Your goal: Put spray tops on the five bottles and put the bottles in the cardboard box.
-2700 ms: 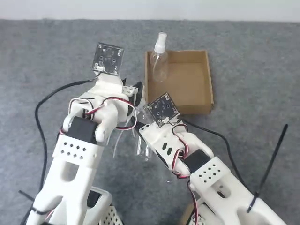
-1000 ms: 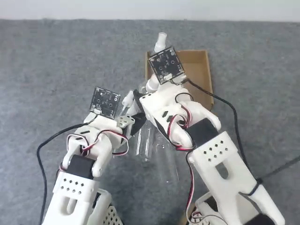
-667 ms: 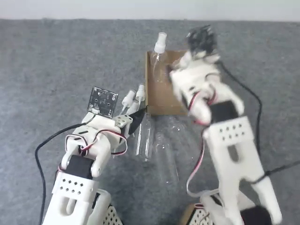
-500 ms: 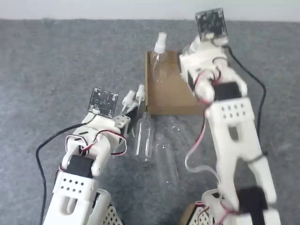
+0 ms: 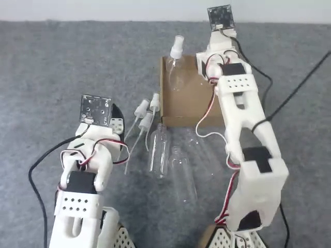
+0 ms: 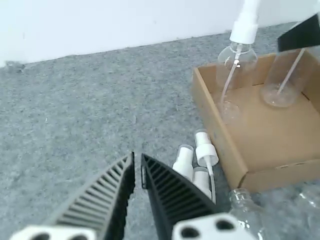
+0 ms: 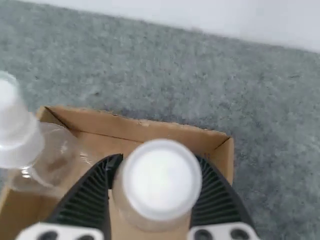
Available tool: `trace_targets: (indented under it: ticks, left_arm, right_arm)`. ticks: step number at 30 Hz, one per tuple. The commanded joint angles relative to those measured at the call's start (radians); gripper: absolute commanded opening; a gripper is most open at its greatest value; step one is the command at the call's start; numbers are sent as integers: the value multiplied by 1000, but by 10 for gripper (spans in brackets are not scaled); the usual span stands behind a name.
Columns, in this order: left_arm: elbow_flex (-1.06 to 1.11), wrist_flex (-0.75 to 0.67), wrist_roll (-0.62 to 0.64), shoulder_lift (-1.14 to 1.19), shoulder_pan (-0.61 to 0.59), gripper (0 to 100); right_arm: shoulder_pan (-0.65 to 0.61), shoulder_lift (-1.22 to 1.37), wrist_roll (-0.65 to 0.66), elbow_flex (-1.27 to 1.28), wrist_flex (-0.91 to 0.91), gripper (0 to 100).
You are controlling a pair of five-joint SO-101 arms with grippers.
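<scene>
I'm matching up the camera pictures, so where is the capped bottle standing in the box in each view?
High view: bottle in the box's far left corner.
Left wrist view: bottle in a far box corner, beside the second bottle.
Right wrist view: bottle in a box corner, beside the second bottle's top.
Shared landmark: the box.

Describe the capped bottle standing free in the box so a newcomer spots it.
Start at the brown cardboard box on the grey carpet; go to its far left corner. A clear plastic bottle with a white spray top stands upright there, untouched, while the right gripper clamps its neighbour.
</scene>
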Motion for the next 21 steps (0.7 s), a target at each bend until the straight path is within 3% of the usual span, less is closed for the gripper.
trace_targets:
  ticks: [1,17,21]
  left_arm:
    - [-8,-28,-3,-29,-2,12]
    - [-8,-28,-3,-29,-5,12]
    - [-8,-28,-3,-29,-6,12]
  right_arm:
    - [27,38,8,-129,-35,6]
    - [25,148,9,-166,-82,12]
    - [22,145,9,-166,-77,90]
